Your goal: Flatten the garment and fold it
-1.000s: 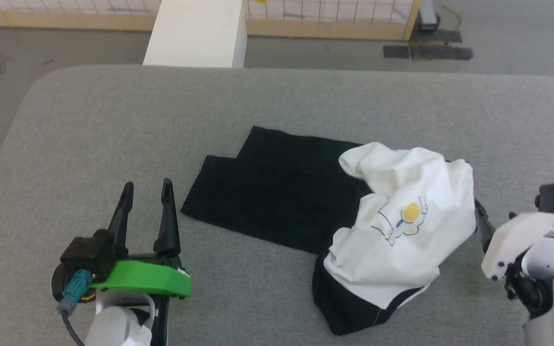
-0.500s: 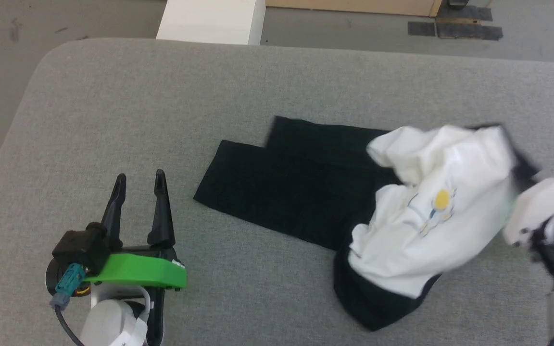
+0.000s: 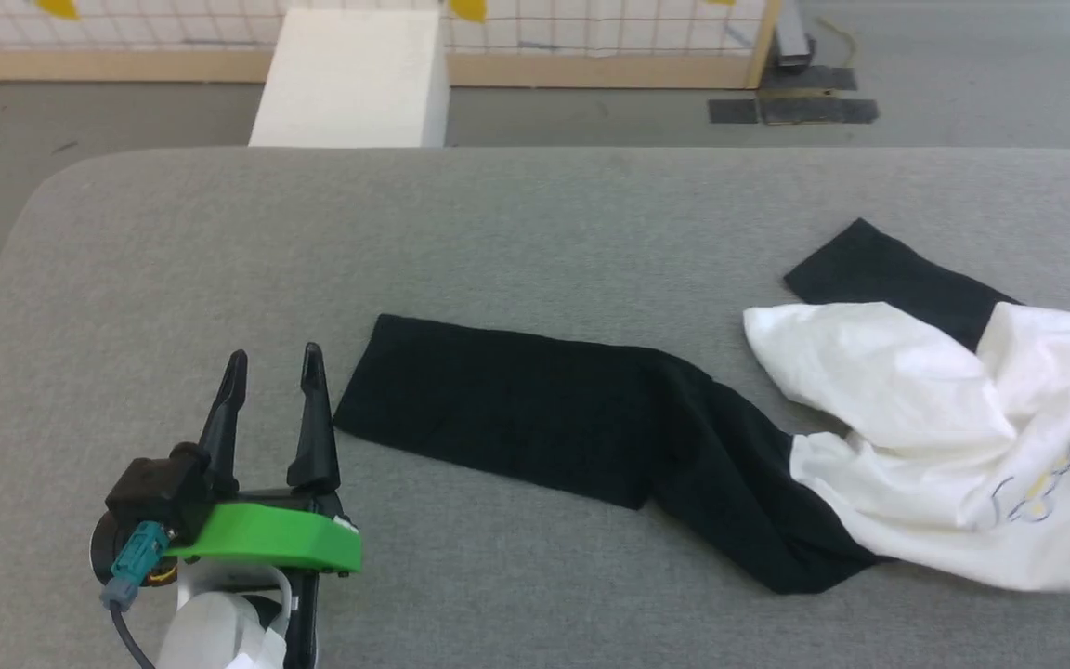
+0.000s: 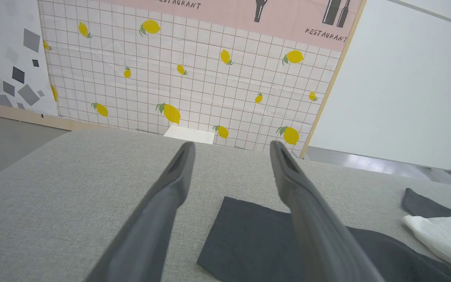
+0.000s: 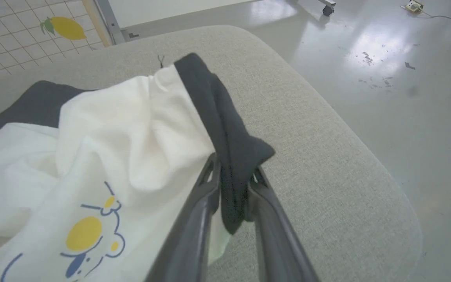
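Right wrist view has the right gripper clamped on a bunched black edge of the garment, near the rounded right-hand corner of the table. It is a narrow pinch on a thick wad, so the cloth could slip out under a hard pull. The white body lies crumpled at the table's right side, one black sleeve trailing flat across the table's middle. Drawn further right, the shirt might spill over the table's edge. The left gripper hovers over the table's near-left part with its jaws apart and empty, just beside the sleeve's cuff. Nothing pins that end, so tugging would likely drag the whole garment rather than spread it.
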